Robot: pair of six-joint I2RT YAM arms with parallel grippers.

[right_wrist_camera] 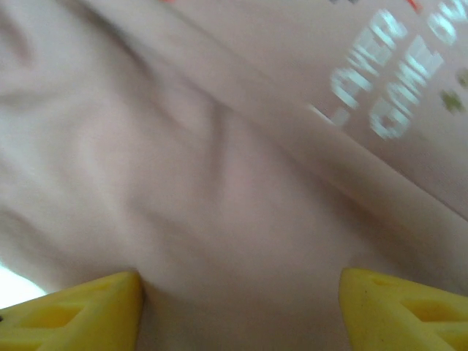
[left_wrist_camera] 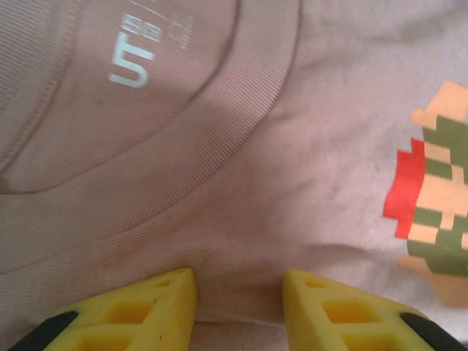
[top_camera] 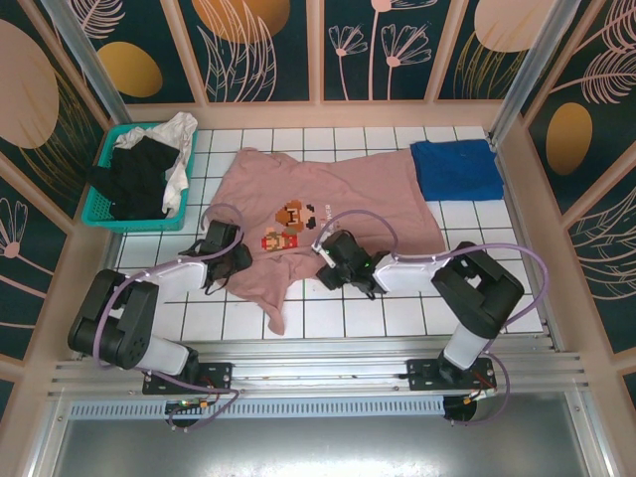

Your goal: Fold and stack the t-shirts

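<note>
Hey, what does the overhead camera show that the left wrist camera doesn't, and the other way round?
Overhead adds the teal basket holding a black shirt and a white shirt, plus the folded blue t-shirt at the far right. Left wrist adds a close look at the ribbed collar and the size print inside the neck. Both share the pink t-shirt and its pixel-art print.
</note>
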